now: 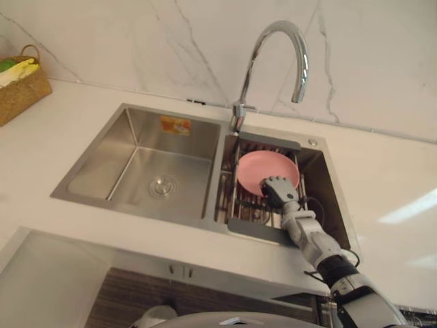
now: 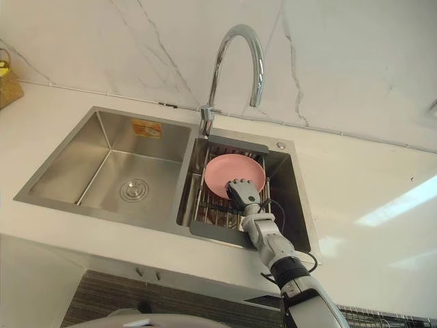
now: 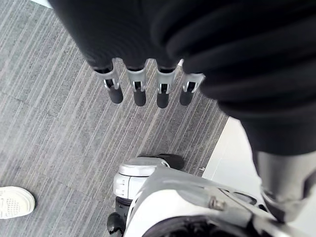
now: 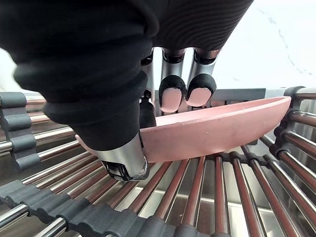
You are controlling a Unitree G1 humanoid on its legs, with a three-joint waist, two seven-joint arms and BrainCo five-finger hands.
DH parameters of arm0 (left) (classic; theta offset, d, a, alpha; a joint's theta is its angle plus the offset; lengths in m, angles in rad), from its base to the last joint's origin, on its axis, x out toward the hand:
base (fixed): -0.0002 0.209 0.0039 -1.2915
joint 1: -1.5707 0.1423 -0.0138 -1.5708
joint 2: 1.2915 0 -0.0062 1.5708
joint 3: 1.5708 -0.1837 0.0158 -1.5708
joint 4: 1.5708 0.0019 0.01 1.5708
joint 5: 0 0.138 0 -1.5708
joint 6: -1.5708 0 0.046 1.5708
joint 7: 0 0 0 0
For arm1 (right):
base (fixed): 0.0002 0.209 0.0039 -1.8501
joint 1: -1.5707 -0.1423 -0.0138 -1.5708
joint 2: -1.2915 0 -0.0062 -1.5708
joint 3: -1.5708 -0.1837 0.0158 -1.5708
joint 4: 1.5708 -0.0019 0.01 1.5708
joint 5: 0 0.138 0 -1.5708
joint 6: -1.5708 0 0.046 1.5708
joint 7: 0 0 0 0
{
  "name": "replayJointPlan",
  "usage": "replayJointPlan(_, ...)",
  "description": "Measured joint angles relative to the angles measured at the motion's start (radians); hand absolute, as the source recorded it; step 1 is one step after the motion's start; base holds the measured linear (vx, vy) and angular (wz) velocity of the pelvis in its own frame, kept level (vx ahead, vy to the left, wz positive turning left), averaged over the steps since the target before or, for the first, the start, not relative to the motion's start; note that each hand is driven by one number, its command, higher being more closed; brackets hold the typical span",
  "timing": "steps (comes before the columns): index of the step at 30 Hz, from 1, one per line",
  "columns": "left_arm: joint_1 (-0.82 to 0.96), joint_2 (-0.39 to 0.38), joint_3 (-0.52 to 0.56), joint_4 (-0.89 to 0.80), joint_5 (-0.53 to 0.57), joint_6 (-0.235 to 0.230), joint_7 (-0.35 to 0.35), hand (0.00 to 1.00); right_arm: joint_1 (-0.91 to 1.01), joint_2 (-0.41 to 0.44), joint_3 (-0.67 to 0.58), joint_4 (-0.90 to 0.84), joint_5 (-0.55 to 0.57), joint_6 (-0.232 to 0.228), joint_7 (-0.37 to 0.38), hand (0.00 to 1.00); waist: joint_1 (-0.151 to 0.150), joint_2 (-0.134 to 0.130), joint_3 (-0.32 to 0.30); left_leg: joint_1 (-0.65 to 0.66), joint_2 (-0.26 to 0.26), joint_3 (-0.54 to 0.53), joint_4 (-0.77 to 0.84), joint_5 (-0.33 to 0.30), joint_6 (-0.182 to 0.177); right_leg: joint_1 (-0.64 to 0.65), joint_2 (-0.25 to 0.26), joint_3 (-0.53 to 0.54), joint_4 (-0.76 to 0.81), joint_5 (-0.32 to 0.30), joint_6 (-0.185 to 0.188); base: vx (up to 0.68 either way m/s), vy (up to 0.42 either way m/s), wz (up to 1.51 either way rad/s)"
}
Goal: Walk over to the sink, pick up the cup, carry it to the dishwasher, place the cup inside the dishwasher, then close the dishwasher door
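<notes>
Left eye view: steel double-basin sink (image 1: pixel 102 164) set in a pale countertop (image 1: pixel 382 178), marble wall (image 1: pixel 136 41) behind, chrome gooseneck faucet (image 1: pixel 273 41) btwn the basins, wicker basket (image 1: pixel 20 92) well apart at far left. Task's item here reads as a shallow pink plate (image 1: pixel 263 167), not a cup. It sits tilted on the ribbed rack (image 1: pixel 249 219) across the right basin, w/ the right hand (image 1: pixel 276 189) on its near rim. Right eye view: same layout, nothing to add. Left wrist view: left hand (image 3: pixel 139 89) hangs w/ fingers straight and slightly spread, holding nothing, over grey striped floor (image 3: pixel 59 128); a person's white shoe (image 3: pixel 15 202) at the edge. Right wrist view: fingertips (image 4: pixel 173 96) curl over the plate's rim onto the inner face and the thumb (image 4: pixel 126 160) crosses the outer side, so it looks like a rim pinch, though I can't confirm firm contact. Handling, as a guess: light, stiff, smooth, prob. plastic or glazed, so slippery and apt to pivot in an edge pinch. Best hold is deep on the rim, thumb opposing the fingers. Rack bars are rubber-sleeved w/ gaps and could snag the edge on lift. Steel basin below is hard if it drops.
</notes>
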Motion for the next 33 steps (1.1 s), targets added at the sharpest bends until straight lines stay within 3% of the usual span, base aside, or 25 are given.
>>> replayJointPlan(5,0.0,0.0,-0.002,0.0,0.0,-0.001,0.0,0.0,-0.002,-0.006,0.0,0.0,-0.029,-0.025,-0.008,1.0,-0.001,0.002,0.001,-0.001,0.0,0.0,0.0,-0.004,-0.006,0.0,0.0,0.0,0.0,0.0,0.0,0.0,0.0,0.0)
replayJointPlan(8,0.0,0.0,-0.002,0.001,0.0,-0.002,0.0,0.0,-0.002,-0.017,0.0,0.0,-0.035,-0.062,-0.031,1.0,-0.001,0.001,0.002,-0.003,0.0,0.0,0.0,-0.002,-0.002,-0.003,0.0,0.0,0.0,0.0,0.0,0.0,0.0,0.0)
replayJointPlan(13,0.005,0.0,-0.001,0.0,0.0,-0.006,0.0,0.0,-0.015,-0.077,0.0,-0.01,-0.07,-0.125,-0.074,1.0,-0.006,0.001,0.002,-0.01,0.0,0.0,0.0,0.001,0.001,-0.009,-0.001,0.0,0.0,0.01,0.009,0.0,0.0,0.0)
replayJointPlan(19,0.013,-0.001,0.003,-0.001,0.0,-0.007,0.0,0.0,-0.022,-0.142,0.001,-0.09,-0.107,-0.157,-0.067,1.0,-0.014,0.001,0.002,-0.013,0.001,0.008,0.0,0.003,0.001,-0.021,-0.001,0.008,0.0,0.015,0.008,0.0,-0.001,-0.03)
replayJointPlan(22,0.016,-0.001,0.003,-0.001,0.0,-0.012,0.0,0.0,-0.033,-0.179,0.001,-0.124,-0.11,-0.177,-0.044,1.0,-0.02,0.001,0.002,-0.013,0.001,0.011,0.0,0.008,0.003,-0.028,-0.001,0.012,-0.001,0.02,0.007,0.01,-0.008,-0.04)
replayJointPlan(28,0.021,0.0,0.002,-0.001,-0.002,-0.012,0.0,0.0,-0.079,-0.217,0.001,-0.126,-0.122,-0.215,0.102,1.0,-0.025,0.001,0.002,-0.013,0.001,0.031,0.0,0.01,0.006,-0.037,-0.001,0.032,-0.006,0.03,0.003,-0.01,0.003,-0.09)
replayJointPlan(33,0.021,0.001,0.001,0.0,-0.003,-0.009,0.0,0.0,-0.088,-0.241,0.006,-0.126,-0.163,-0.226,0.126,1.0,-0.026,-0.001,0.003,-0.018,0.001,0.038,0.0,0.003,-0.002,-0.036,-0.001,0.035,-0.013,0.032,0.001,-0.02,0.008,-0.05)
